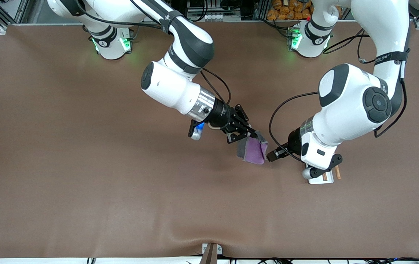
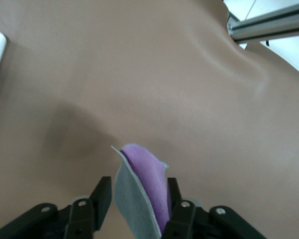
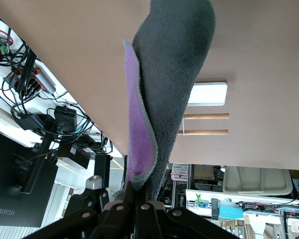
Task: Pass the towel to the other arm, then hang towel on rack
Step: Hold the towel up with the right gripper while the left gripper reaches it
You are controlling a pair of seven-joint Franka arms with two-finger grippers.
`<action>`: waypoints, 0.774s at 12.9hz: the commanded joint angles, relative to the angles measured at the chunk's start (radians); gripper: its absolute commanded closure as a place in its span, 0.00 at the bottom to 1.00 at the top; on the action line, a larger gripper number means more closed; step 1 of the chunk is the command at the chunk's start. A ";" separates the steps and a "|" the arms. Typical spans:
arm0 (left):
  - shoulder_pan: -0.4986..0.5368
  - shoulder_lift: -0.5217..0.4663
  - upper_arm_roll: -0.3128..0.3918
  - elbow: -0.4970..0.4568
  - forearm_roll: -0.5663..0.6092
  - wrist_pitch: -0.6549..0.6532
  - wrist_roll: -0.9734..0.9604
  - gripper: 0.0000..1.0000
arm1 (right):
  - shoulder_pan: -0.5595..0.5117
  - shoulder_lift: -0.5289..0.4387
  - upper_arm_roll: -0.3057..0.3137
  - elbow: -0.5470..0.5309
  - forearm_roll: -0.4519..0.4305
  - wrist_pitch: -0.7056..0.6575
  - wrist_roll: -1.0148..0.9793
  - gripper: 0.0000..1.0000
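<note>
Right claw (image 1: 247,134) is up over the middle of the brown tabletop (image 1: 84,165), clamped tight on the towel (image 1: 253,149), and there it is: the cloth hangs off those black fingers, folded on itself, purple face showing to the front camera, grey along the edges. From the right wrist view the towel (image 3: 164,94) drapes out from the pinched fingertips (image 3: 134,199), grey outside, purple tucked inside the fold.

Now the left claw (image 1: 271,156) is right at the towel's edge, on the side toward the left arm's end. In the left wrist view its 2 fingers (image 2: 102,196) sit either side of the towel (image 2: 142,194) with a gap on the grey side. Open, straddling the cloth, not gripping it.

The rack (image 1: 324,178) sits on the tabletop under the left arm's wrist, mostly covered: a bit of white base and 2 brown rod ends peek out. The right wrist view shows that rack (image 3: 207,112) too, with both rods parallel.
</note>
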 commanded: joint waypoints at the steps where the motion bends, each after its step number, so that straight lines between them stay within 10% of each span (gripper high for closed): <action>1: -0.002 -0.003 0.002 0.023 -0.059 -0.052 -0.020 0.50 | 0.003 0.018 -0.006 0.039 -0.014 -0.013 0.014 1.00; 10: 0.002 -0.004 -0.001 0.023 -0.112 -0.092 -0.020 0.65 | -0.003 0.017 -0.008 0.039 -0.022 -0.036 0.013 1.00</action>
